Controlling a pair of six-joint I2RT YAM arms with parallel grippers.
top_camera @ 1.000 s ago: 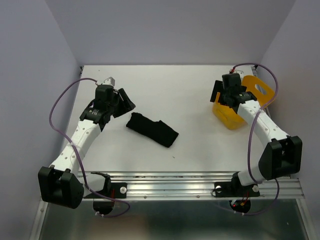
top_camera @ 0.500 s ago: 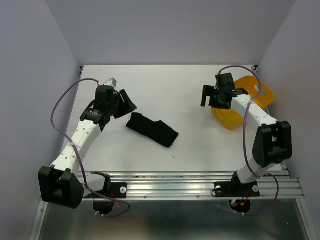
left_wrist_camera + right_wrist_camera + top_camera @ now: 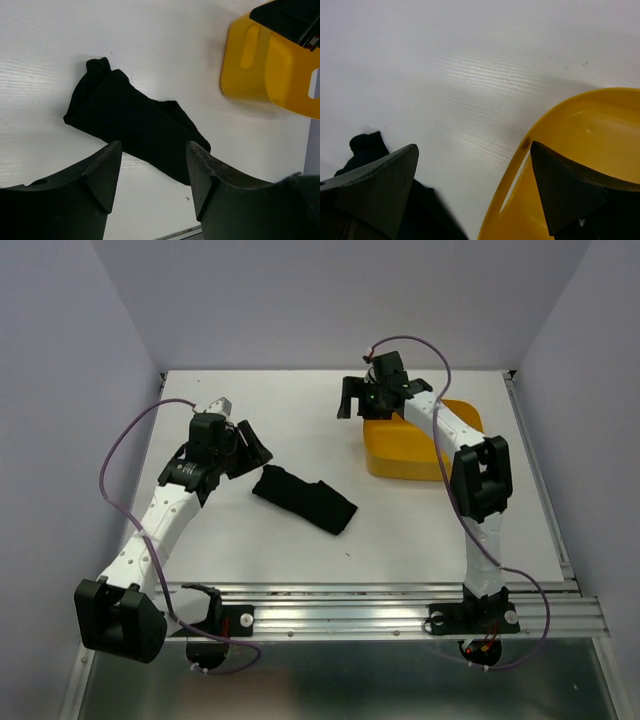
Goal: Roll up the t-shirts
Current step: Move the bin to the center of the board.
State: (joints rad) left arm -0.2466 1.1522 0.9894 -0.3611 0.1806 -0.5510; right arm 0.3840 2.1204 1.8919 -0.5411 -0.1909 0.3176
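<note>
- The right arm has swung in from the right edge toward the middle of the far side of the table. The yellow tub has come along with it and now sits nearer the centre than a second ago.
- The right gripper stands spread as wide as before. From its wrist, one finger hangs over the tub's inside, the other is out over bare table, and the slotted wall runs between them, not pinched.
- The left arm has barely shifted. The left gripper is parted with nothing between its fingers, just beyond the cloth's left end.
- The t-shirt lies where it lay, a crumpled black strip slanting across the middle of the table, apart from both grippers and from the tub.
- Purple cables loop off each arm, and a metal rail runs along the near edge.
- Nothing lies between the tub and the t-shirt.
</note>
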